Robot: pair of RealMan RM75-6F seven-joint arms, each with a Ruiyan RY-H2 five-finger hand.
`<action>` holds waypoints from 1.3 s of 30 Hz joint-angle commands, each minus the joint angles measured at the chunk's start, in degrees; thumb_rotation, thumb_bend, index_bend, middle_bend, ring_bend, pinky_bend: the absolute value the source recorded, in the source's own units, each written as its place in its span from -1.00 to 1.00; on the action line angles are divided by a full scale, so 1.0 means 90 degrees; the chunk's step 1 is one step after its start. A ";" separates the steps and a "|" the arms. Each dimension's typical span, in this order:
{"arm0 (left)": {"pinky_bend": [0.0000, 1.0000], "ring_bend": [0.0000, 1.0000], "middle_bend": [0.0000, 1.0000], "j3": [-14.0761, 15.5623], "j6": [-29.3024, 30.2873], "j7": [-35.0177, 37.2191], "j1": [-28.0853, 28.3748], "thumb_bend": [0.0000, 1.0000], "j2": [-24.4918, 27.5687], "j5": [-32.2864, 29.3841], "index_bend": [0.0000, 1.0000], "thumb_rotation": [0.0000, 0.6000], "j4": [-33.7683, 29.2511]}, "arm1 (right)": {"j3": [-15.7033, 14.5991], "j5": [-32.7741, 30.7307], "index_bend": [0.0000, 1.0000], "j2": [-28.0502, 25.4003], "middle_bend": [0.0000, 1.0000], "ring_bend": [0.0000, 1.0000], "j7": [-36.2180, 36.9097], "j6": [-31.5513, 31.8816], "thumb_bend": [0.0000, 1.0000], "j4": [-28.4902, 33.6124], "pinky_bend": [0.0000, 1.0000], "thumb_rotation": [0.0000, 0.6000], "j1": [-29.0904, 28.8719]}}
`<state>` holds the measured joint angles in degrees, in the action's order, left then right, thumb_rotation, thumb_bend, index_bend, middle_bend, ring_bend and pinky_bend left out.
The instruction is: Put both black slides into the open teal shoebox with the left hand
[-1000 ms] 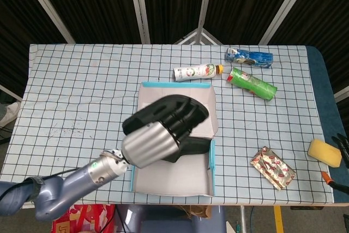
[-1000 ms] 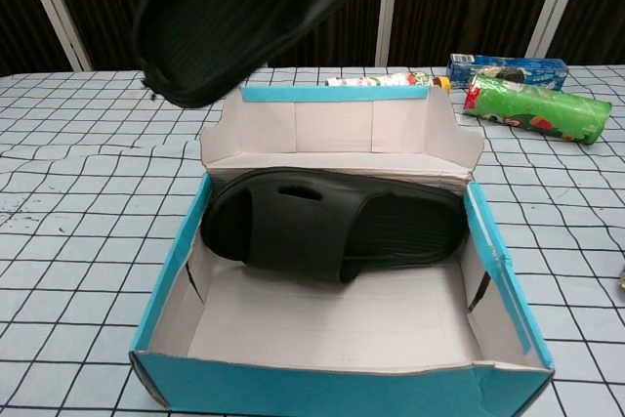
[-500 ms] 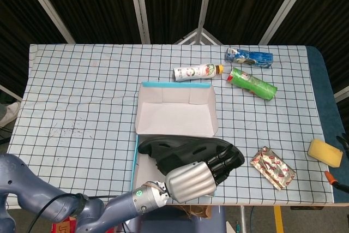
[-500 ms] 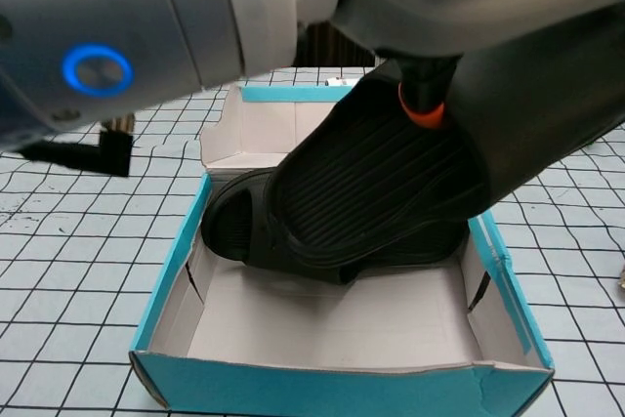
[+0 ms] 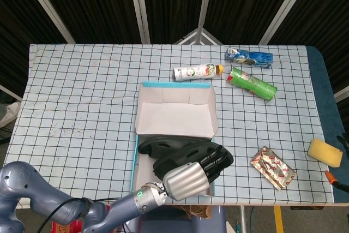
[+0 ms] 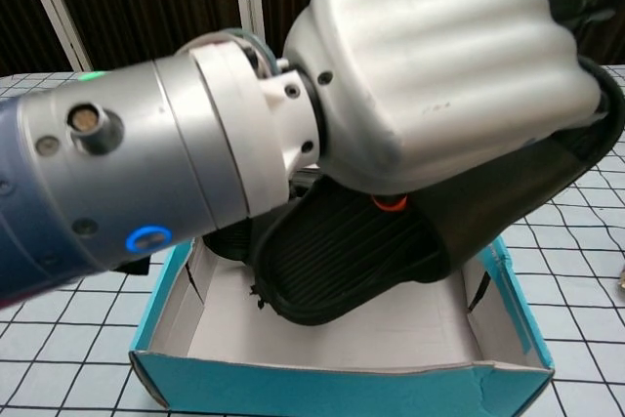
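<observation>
On the checked desk we count one open teal shoebox, its lid flap standing up at the far side, and two black slides. First slide: lying inside the box along its far part, strap up. Second slide: grasped by the left hand, held tilted over the near part of the box with its ribbed sole facing the chest camera; we cannot tell whether it touches the box floor or the first slide. The hand's dark fingers wrap around this slide.

Right hand: only a few dark fingertips and the orange-tipped thumb show at the right edge of the head view; we cannot tell whether it is released or clenched.

Other items on the desk, one of each:
- white squeeze bottle with an orange cap, lying just beyond the box
- blue packet, near the far edge
- green canister, lying on its side near the packet
- silver-and-red foil pouch, right of the box
- yellow sponge, near the right edge
</observation>
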<state>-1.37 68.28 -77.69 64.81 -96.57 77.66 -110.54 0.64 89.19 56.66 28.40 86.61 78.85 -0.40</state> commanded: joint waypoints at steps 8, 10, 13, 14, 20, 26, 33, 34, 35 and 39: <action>-0.97 -0.97 -0.01 0.0337 -0.0295 0.0287 -0.0302 -0.47 -0.0243 0.0165 -0.05 1.00 0.0370 | -0.0005 -0.0008 -0.87 -0.0002 -0.96 -1.00 0.0002 -0.0026 -0.38 -0.0005 -1.00 1.00 -0.0003; -0.97 -0.97 -0.01 0.0383 -0.0376 0.0321 -0.0346 -0.47 -0.0269 0.0171 -0.05 1.00 0.0447 | -0.0003 -0.0007 -0.87 -0.0003 -0.96 -1.00 -0.0001 -0.0025 -0.38 -0.0002 -1.00 1.00 -0.0004; -0.97 -0.97 -0.02 0.0424 -0.0525 0.0399 -0.0383 -0.47 -0.0312 0.0191 -0.06 1.00 0.0549 | -0.0005 -0.0013 -0.87 -0.0001 -0.96 -1.00 -0.0011 -0.0042 -0.38 0.0005 -1.00 1.00 -0.0008; -0.97 -0.97 -0.03 0.0433 -0.0589 0.0439 -0.0382 -0.47 -0.0319 0.0216 -0.07 1.00 0.0587 | -0.0003 -0.0017 -0.87 0.0000 -0.96 -1.00 -0.0016 -0.0047 -0.38 0.0005 -1.00 1.00 -0.0010; -0.97 -0.97 -0.03 0.0403 -0.0805 0.0640 -0.0435 -0.47 -0.0449 0.0312 -0.07 1.00 0.0883 | 0.0002 -0.0046 -0.87 0.0002 -0.96 -1.00 -0.0022 -0.0070 -0.38 0.0006 -1.00 1.00 -0.0009; -0.97 -0.97 -0.03 0.0417 -0.1039 0.0730 -0.0492 -0.47 -0.0501 0.0295 -0.08 1.00 0.1009 | 0.0000 -0.0050 -0.87 0.0001 -0.96 -1.00 -0.0014 -0.0093 -0.38 -0.0003 -1.00 1.00 -0.0016; -0.97 -0.97 -0.03 0.0456 -0.1332 0.0753 -0.0540 -0.46 -0.0444 0.0155 -0.10 1.00 0.1019 | 0.0003 -0.0048 -0.87 -0.0001 -0.96 -1.00 -0.0020 -0.0081 -0.38 0.0002 -1.00 1.00 -0.0010; -0.97 -0.97 -0.03 0.0453 -0.1351 0.0761 -0.0547 -0.46 -0.0443 0.0155 -0.10 1.00 0.1025 | 0.0003 -0.0050 -0.87 -0.0002 -0.96 -1.00 -0.0020 -0.0083 -0.38 0.0003 -1.00 1.00 -0.0009; -0.97 -0.97 -0.03 0.0456 -0.1368 0.0774 -0.0559 -0.46 -0.0443 0.0154 -0.10 1.00 0.1031 | 0.0003 -0.0050 -0.87 -0.0002 -0.96 -1.00 -0.0018 -0.0082 -0.38 0.0004 -1.00 1.00 -0.0009; -0.97 -0.97 -0.02 0.0479 -0.1445 0.0824 -0.0614 -0.46 -0.0424 0.0095 -0.12 1.00 0.1049 | 0.0004 -0.0060 -0.87 -0.0001 -0.96 -1.00 -0.0022 -0.0098 -0.38 0.0001 -1.00 1.00 -0.0012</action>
<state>2.90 55.36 -70.32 59.35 -100.43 78.59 -101.14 0.68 88.65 56.65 28.20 85.72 78.86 -0.51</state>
